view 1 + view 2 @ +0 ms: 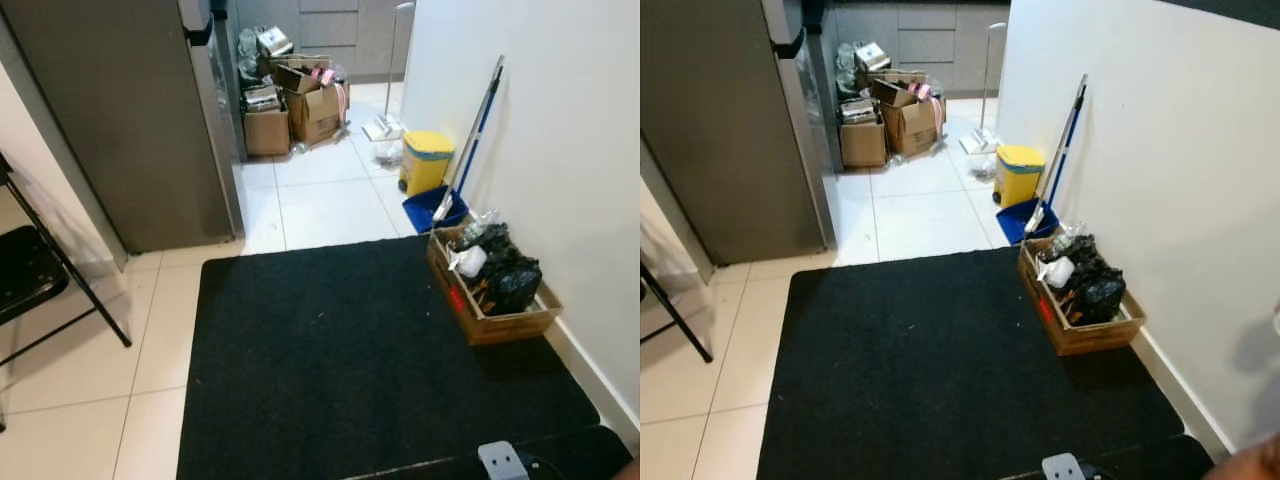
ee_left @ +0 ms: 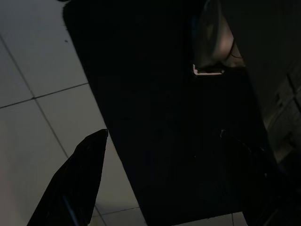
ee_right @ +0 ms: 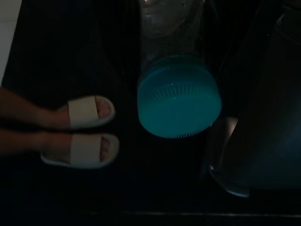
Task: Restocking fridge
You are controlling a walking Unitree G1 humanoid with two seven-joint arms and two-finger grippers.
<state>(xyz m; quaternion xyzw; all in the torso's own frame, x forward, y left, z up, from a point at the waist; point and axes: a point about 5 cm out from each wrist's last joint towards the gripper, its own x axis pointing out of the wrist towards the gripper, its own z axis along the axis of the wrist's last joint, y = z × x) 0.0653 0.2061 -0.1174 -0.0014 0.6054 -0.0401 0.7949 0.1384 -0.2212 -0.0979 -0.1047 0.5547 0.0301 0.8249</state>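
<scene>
You're facing fridge point(image 1: 120, 120), door shut, far edge of black mat point(image 1: 350, 350).

Right hand point(image 3: 188, 42) clenched on clear jar with ribbed teal lid point(image 3: 178, 96), hanging lid-down above mat.

Left hand: both black fingers point(image 2: 75, 183) visible, spread wide apart, so released.

Risks, as judged:
- Smooth jar may slip; hard tile point(image 1: 330, 200) beyond mat.
- Person's sandalled feet point(image 3: 80, 132) just beside jar; don't swing arm.
- Wooden crate point(image 1: 490, 290) of crinkled bags along right wall, folding chair point(image 1: 40, 280) left; path narrow.
</scene>
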